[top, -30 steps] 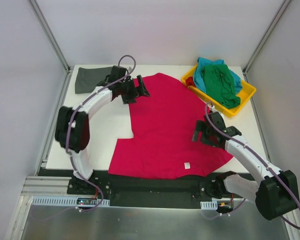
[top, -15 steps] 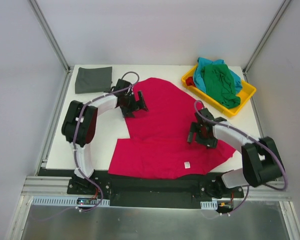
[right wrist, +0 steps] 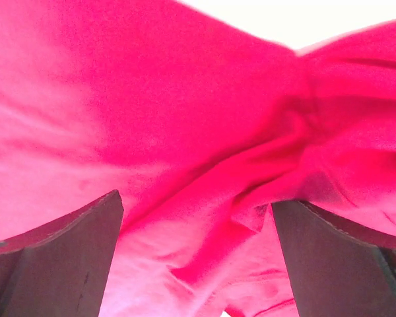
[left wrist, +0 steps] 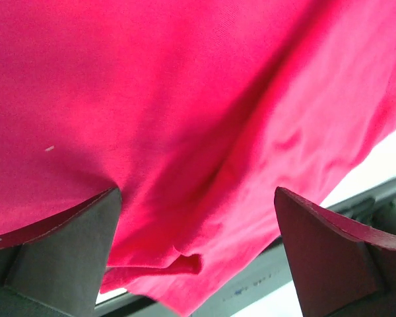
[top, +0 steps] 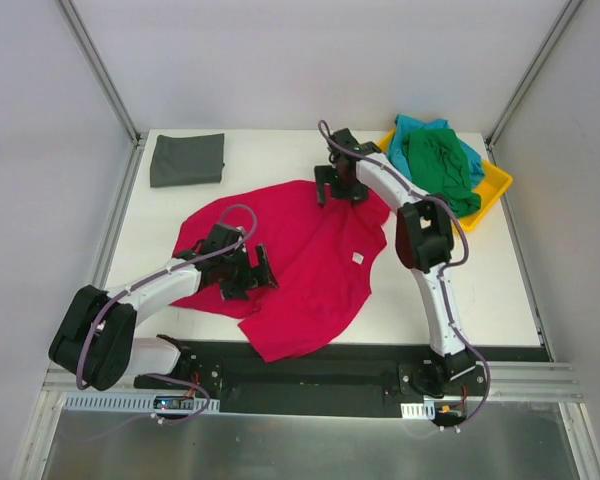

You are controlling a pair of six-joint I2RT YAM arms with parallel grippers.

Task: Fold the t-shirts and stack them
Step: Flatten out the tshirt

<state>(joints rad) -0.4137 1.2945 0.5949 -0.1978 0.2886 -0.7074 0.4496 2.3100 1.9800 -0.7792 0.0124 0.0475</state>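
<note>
The crimson red t-shirt (top: 310, 260) lies rumpled in the middle of the table, with a small white label (top: 358, 258) showing. My left gripper (top: 255, 275) is open over its front left part, and red cloth (left wrist: 185, 99) fills the view between the spread fingers (left wrist: 197, 195). My right gripper (top: 332, 185) is open at the shirt's far edge, over bunched folds (right wrist: 251, 198) that lie between its fingers (right wrist: 197, 198). The dark grey t-shirt (top: 187, 158) lies folded at the back left. The green t-shirt (top: 440, 165) and the teal t-shirt (top: 412, 128) sit heaped in the tray.
The shallow yellow tray (top: 497, 183) stands at the back right corner, close to my right arm. Bare white table (top: 460, 280) shows to the right of the red shirt. Metal frame posts rise at the back corners. The table's front edge shows in the left wrist view (left wrist: 376, 191).
The red shirt was spread flat; now it is bunched and shifted left. My left gripper moved from the back to the front left. My right gripper moved to the shirt's far edge.
</note>
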